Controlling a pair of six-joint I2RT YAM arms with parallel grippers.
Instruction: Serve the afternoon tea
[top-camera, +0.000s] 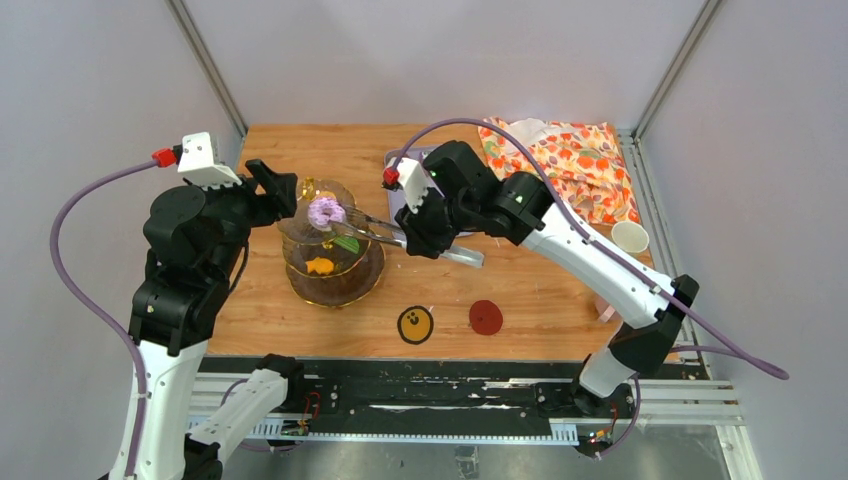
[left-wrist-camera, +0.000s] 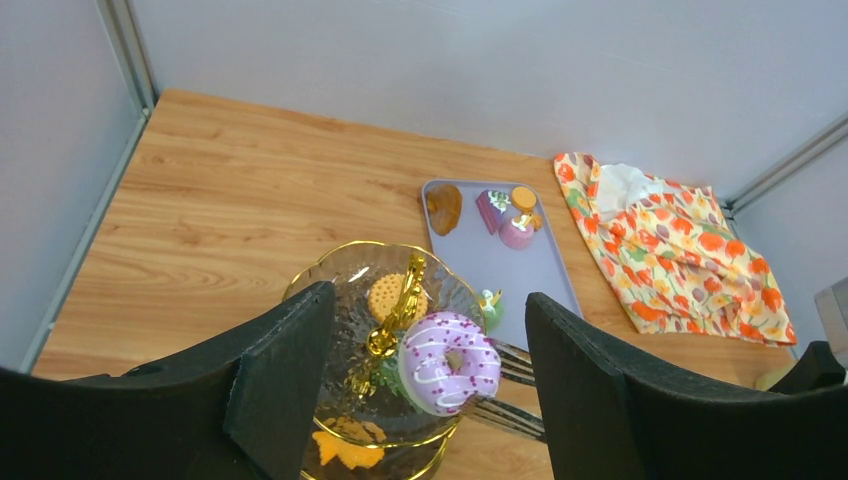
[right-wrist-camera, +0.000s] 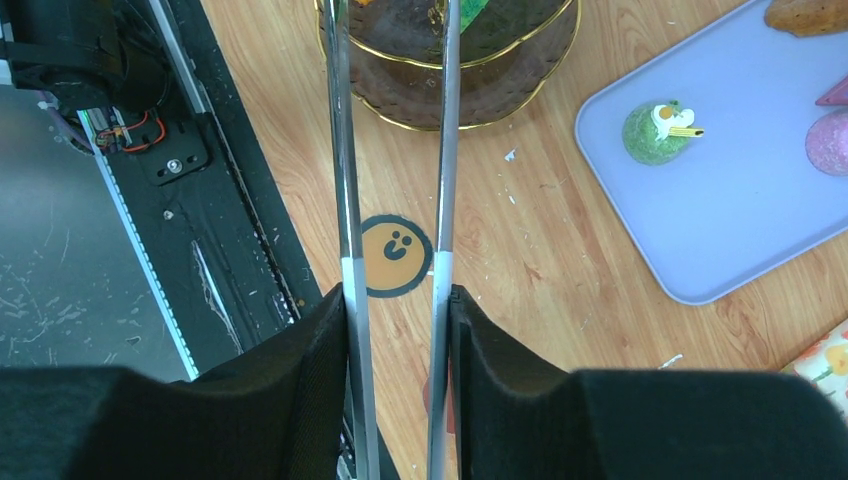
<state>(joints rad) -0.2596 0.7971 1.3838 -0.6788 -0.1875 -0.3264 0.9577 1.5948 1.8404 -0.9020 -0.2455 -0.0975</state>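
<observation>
The three-tier glass stand (top-camera: 330, 262) with a gold handle (left-wrist-camera: 400, 310) stands on the table's left half. A purple donut with white icing (top-camera: 326, 211) (left-wrist-camera: 450, 362) sits tilted at the top tier's right edge, pinched in the tips of the metal tongs (top-camera: 375, 232) (left-wrist-camera: 510, 365). My right gripper (top-camera: 415, 235) (right-wrist-camera: 397, 320) is shut on the tongs' two arms (right-wrist-camera: 340, 150). A round biscuit (left-wrist-camera: 382, 295) lies on the top tier and an orange one (left-wrist-camera: 345, 448) on a lower tier. My left gripper (top-camera: 275, 190) (left-wrist-camera: 430, 340) hangs open just left of the stand, holding nothing.
The lilac tray (left-wrist-camera: 520, 280) (right-wrist-camera: 720, 230) behind the stand holds a green pastry (right-wrist-camera: 655, 130), a brown one (left-wrist-camera: 444, 207) and pink cakes (left-wrist-camera: 515, 222). A flowered cloth (top-camera: 575, 165) lies at the back right, with a mug (top-camera: 630, 237) beside it. Yellow (top-camera: 415, 324) and red (top-camera: 486, 317) stickers mark the front.
</observation>
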